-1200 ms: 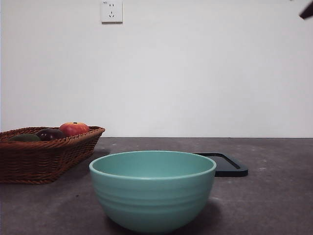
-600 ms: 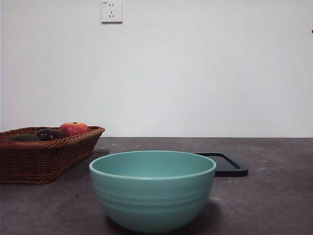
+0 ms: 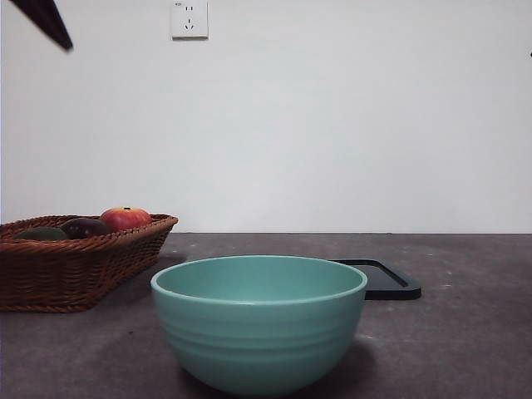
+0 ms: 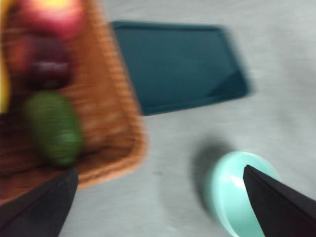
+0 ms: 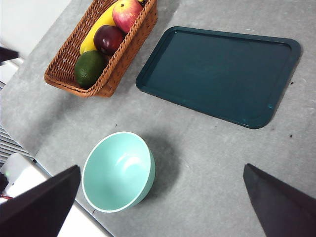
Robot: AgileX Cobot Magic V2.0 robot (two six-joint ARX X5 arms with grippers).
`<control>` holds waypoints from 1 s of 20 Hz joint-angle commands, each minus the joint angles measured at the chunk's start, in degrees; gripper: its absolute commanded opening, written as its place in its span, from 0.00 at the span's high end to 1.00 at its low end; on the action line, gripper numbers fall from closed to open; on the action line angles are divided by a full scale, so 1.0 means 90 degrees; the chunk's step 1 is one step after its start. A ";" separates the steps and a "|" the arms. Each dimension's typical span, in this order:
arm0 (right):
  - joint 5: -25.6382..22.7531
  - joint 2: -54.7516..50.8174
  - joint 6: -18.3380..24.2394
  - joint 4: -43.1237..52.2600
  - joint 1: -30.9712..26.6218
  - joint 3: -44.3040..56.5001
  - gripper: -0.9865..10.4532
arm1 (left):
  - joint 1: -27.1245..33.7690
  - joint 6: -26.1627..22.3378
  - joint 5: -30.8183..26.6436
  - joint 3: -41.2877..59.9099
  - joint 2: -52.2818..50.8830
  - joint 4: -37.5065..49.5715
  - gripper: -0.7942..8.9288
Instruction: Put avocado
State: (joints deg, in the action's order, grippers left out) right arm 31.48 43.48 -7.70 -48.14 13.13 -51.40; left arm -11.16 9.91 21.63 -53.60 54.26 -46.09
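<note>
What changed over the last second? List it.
A black arm tip has come into the front view's top left corner, and the one at the top right has gone. Nothing was grasped or released. The avocado, wicker basket, bowl and tray stayed put.

A plain white wall [image 3: 349, 125] carries a socket [image 3: 189, 18] above the grey table [image 3: 465, 332].

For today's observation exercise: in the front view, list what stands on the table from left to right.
Wicker basket holding the avocado, a dark purple fruit and a red apple → teal bowl → dark tray.
</note>
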 commanded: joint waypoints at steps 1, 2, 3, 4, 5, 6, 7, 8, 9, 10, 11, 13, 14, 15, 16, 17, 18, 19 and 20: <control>0.0005 0.0024 0.0058 0.0058 0.0029 -0.0117 0.43 | -0.0017 -0.0121 -0.0308 -0.0364 0.0661 0.0007 0.35; 0.0007 0.0024 0.0058 0.0058 0.0029 -0.0117 0.43 | -0.0017 -0.0124 -0.0508 -0.0500 0.0964 -0.0024 0.35; 0.0007 0.0022 0.0058 0.0058 0.0029 -0.0117 0.43 | -0.0017 -0.0146 -0.0772 -0.0644 0.1268 -0.0085 0.35; 0.0007 0.0024 0.0056 0.0056 0.0029 -0.0117 0.43 | -0.0017 -0.0170 -0.1008 -0.0767 0.1564 -0.0126 0.35; 0.0007 0.0024 0.0056 0.0056 0.0029 -0.0117 0.43 | -0.0017 -0.0189 -0.1180 -0.0886 0.1853 -0.0172 0.35; 0.0007 0.0024 0.0056 0.0056 0.0029 -0.0117 0.43 | -0.0017 -0.0197 -0.1321 -0.1008 0.2137 -0.0240 0.35; 0.0007 0.0024 0.0056 0.0056 0.0029 -0.0117 0.43 | -0.0017 -0.0221 -0.1438 -0.1103 0.2407 -0.0267 0.35; 0.0007 0.0024 0.0053 0.0056 0.0029 -0.0117 0.43 | -0.0015 -0.0248 -0.1452 -0.1178 0.2652 -0.0267 0.35; 0.0007 0.0022 0.0053 0.0056 0.0029 -0.0117 0.43 | -0.0015 -0.0248 -0.1452 -0.1231 0.2878 -0.0245 0.35; 0.0007 0.0022 0.0053 0.0056 0.0029 -0.0117 0.43 | -0.0015 -0.0248 -0.1452 -0.1277 0.3111 -0.0226 0.35; 0.0007 0.0024 0.0053 0.0056 0.0029 -0.0117 0.43 | -0.0015 -0.0245 -0.1455 -0.1292 0.3291 -0.0189 0.35; 0.0005 0.0024 0.0056 0.0056 0.0029 -0.0117 0.43 | -0.0012 -0.0238 -0.1455 -0.1292 0.3645 -0.0104 0.35; 0.0005 0.0024 0.0056 0.0056 0.0029 -0.0117 0.43 | -0.0012 -0.0238 -0.1455 -0.1292 0.3813 -0.0061 0.35; 0.0005 0.0024 0.0056 0.0056 0.0029 -0.0117 0.43 | -0.0012 -0.0238 -0.1457 -0.1292 0.3951 -0.0005 0.35; 0.0005 0.0024 0.0056 0.0056 0.0029 -0.0117 0.43 | -0.0012 -0.0238 -0.1457 -0.1292 0.4075 0.0083 0.35; 0.0005 0.0024 0.0056 0.0056 0.0029 -0.0117 0.43 | -0.0012 -0.0238 -0.1457 -0.1292 0.4184 0.0199 0.35; 0.0005 0.0024 0.0053 0.0056 0.0029 -0.0117 0.43 | -0.0012 -0.0221 -0.1457 -0.1292 0.4248 0.0277 0.35; 0.0007 0.0024 0.0053 0.0053 0.0029 -0.0117 0.43 | -0.0012 -0.0194 -0.1457 -0.1292 0.4318 0.0338 0.35; 0.0007 0.0024 0.0053 0.0051 0.0029 -0.0117 0.43 | -0.0012 -0.0197 -0.1457 -0.1292 0.4384 0.0357 0.35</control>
State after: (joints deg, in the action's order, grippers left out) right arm 31.48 43.48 -7.70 -48.14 13.13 -51.37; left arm -11.16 8.29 8.84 -63.92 92.55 -43.31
